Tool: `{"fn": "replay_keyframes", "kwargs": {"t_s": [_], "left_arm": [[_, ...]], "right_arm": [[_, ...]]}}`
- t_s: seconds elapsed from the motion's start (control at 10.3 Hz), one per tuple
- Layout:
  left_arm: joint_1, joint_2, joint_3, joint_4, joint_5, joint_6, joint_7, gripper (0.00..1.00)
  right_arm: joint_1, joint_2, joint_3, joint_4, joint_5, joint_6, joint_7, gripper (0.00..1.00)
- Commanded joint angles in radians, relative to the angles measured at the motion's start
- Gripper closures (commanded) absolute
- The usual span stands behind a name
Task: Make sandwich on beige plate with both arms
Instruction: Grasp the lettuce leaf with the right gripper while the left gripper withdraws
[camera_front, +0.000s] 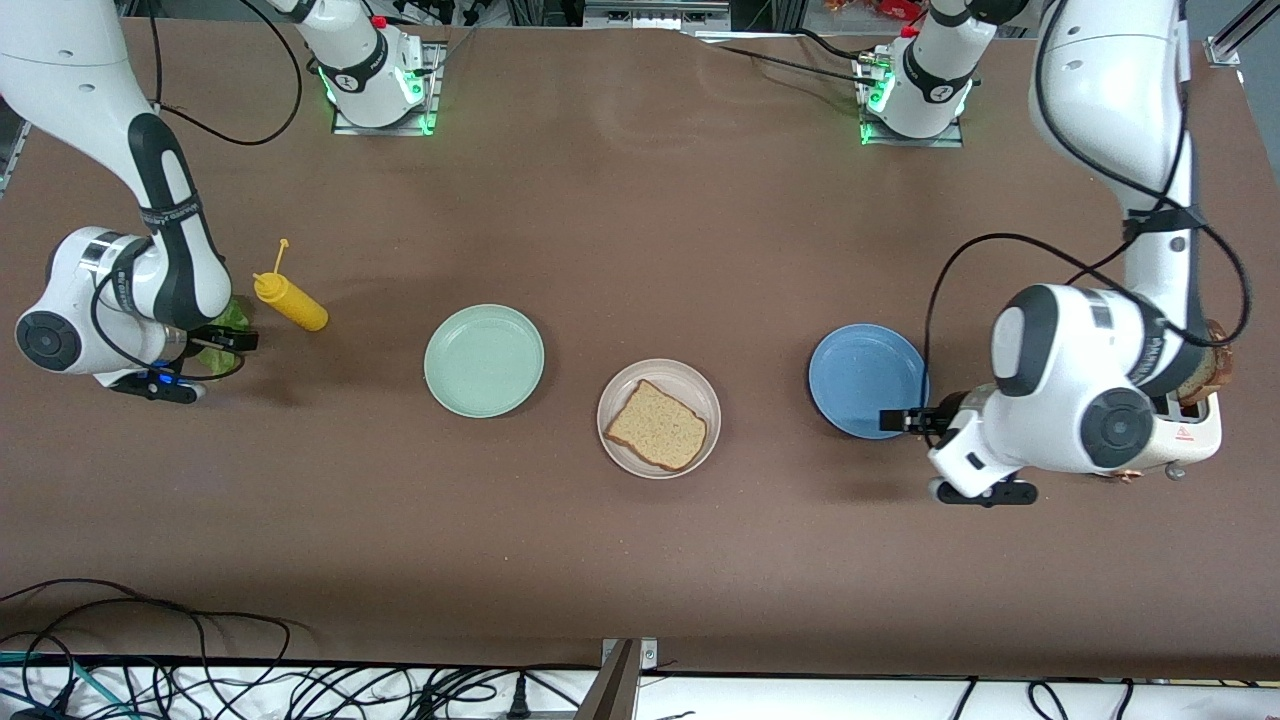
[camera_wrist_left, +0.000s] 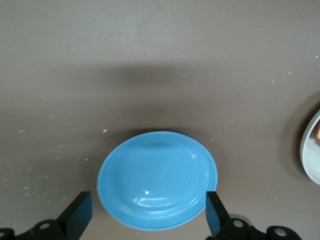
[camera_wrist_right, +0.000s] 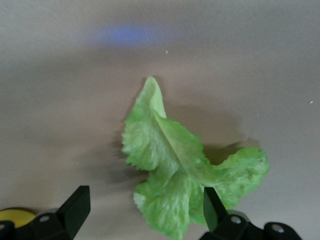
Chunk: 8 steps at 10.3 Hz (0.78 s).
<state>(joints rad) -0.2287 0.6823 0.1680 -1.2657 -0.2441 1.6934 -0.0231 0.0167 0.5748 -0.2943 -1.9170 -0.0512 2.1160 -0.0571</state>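
Note:
The beige plate (camera_front: 612, 448) sits nearer the front camera than the other plates, with one brown bread slice (camera_front: 656, 426) on it. Its rim shows in the left wrist view (camera_wrist_left: 311, 155). A second bread slice (camera_front: 1207, 368) sticks up from a white toaster (camera_front: 1195, 435), partly hidden by the left arm. The green lettuce leaf (camera_wrist_right: 175, 170) lies on the table at the right arm's end (camera_front: 236, 314). My right gripper (camera_wrist_right: 142, 210) is open and empty just above the leaf (camera_front: 222, 341). My left gripper (camera_wrist_left: 148, 212) is open and empty over the blue plate's edge (camera_front: 905, 420).
A mint-green plate (camera_front: 484, 360) lies beside the beige plate toward the right arm's end. An empty blue plate (camera_front: 860, 375) (camera_wrist_left: 157, 175) lies toward the left arm's end. A yellow squeeze bottle (camera_front: 290, 300) (camera_wrist_right: 15, 216) lies beside the lettuce.

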Motion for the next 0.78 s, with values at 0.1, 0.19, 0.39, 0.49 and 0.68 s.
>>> {"fn": "replay_keyframes", "kwargs": {"t_s": [0.1, 0.19, 0.39, 0.49, 0.68], "left_arm": [[0.026, -0.131, -0.01, -0.043, 0.081, -0.102, 0.032, 0.0], [0.025, -0.153, -0.012, -0.043, 0.118, -0.138, 0.026, 0.0], [0.028, -0.222, -0.012, -0.043, 0.163, -0.187, 0.031, 0.0], [0.035, -0.251, -0.01, -0.043, 0.166, -0.208, 0.031, 0.0], [0.048, -0.297, -0.009, -0.037, 0.167, -0.239, 0.031, 0.0]], "right_arm": [[-0.021, 0.016, -0.003, -0.008, -0.082, 0.015, -0.023, 0.0], [-0.027, 0.022, -0.002, -0.008, -0.093, 0.015, -0.024, 0.0], [-0.04, 0.034, -0.002, -0.008, -0.093, 0.019, -0.039, 0.31], [-0.04, 0.034, -0.002, -0.007, -0.092, 0.013, -0.036, 0.64], [-0.04, 0.034, -0.002, -0.002, -0.088, 0.013, -0.036, 0.95]]}}
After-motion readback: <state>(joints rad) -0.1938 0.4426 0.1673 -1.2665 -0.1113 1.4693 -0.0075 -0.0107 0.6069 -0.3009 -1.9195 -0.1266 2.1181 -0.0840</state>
